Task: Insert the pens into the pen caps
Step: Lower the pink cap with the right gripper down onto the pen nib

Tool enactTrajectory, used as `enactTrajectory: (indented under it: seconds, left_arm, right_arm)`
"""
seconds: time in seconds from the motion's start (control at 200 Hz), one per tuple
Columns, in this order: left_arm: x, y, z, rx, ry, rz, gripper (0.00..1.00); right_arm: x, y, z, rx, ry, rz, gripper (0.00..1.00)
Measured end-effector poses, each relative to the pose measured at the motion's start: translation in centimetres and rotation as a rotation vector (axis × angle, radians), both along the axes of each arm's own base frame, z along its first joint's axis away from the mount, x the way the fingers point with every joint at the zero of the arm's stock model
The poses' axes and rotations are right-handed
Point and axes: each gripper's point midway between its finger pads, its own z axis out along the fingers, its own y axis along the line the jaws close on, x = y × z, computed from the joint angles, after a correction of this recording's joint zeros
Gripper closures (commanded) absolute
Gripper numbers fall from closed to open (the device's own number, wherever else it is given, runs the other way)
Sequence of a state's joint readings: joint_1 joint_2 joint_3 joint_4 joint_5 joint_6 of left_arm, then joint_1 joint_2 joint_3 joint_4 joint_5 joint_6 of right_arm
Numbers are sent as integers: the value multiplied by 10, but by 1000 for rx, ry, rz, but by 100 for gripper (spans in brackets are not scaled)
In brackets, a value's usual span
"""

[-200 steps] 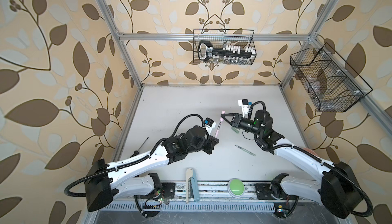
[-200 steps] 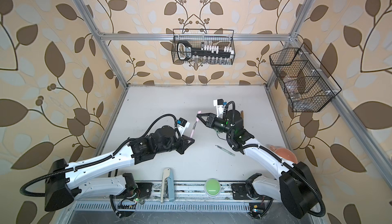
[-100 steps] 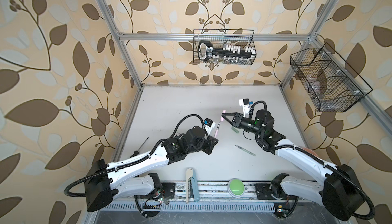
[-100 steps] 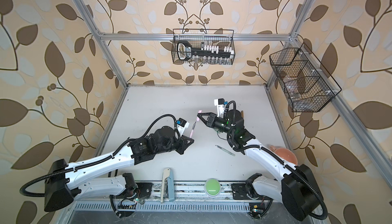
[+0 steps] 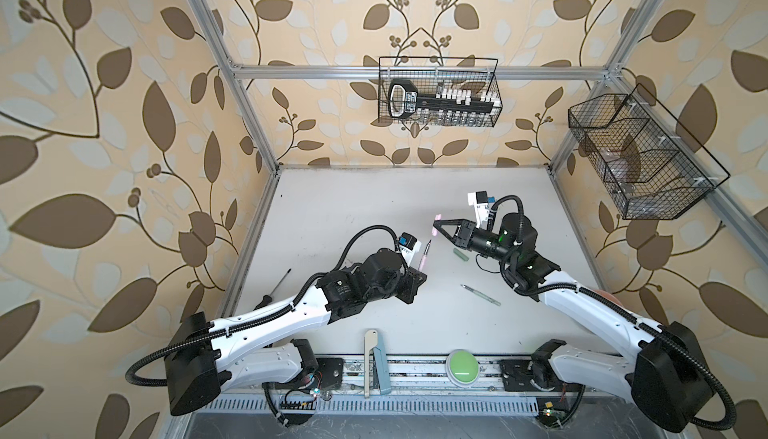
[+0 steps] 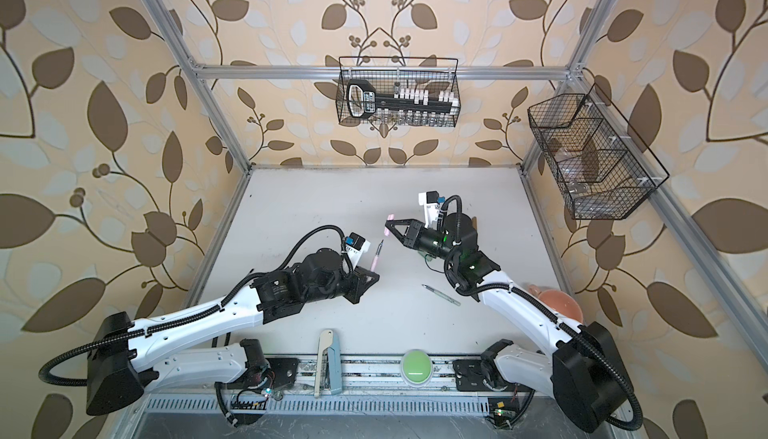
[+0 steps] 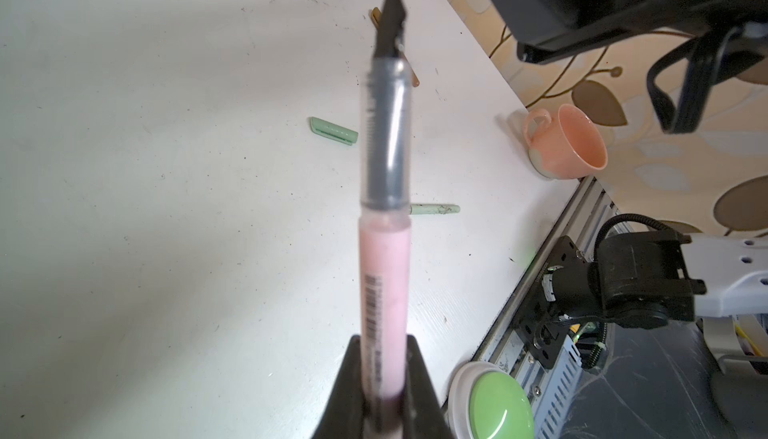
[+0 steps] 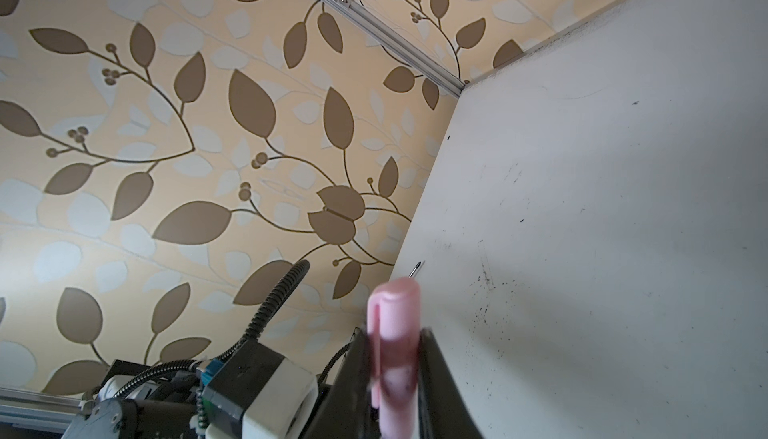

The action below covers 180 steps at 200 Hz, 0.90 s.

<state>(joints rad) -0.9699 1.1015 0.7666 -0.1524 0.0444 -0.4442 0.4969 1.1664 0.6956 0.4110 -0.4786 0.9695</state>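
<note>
Hardly anything has shifted over the last second; both arms hover as before. At far left a screwdriver (image 5: 278,282) lies on the table (image 5: 353,208), well clear. Next, the left gripper (image 7: 382,358) is clamped on the pink pen (image 7: 384,275) (translucent barrel, dark tip raised). The tip points toward the pink cap (image 8: 395,312), pinched in the right gripper (image 8: 395,333), near but apart. The green cap (image 5: 460,255) and green pen (image 5: 480,295) lie separately beside the right arm. A wire basket (image 5: 440,58) on the back wall holds a black tool (image 5: 415,102); a peach cup (image 7: 569,146) sits at the right edge.
</note>
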Motion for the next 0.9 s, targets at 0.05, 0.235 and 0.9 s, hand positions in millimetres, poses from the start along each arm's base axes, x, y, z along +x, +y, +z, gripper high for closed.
enactTrajectory:
  seconds: [0.05,0.235,0.9]
  left_arm:
    - [0,0,0,0,0,0,100]
    - [0,0,0,0,0,0,100]
    - [1,2,1,1,-8,11,100]
  right_arm:
    - [-1,1,-1,-3,1,2,80]
    - [-2,3,-2,-5,4,9,80]
    - [-10,15,-5,-6,8,44,80]
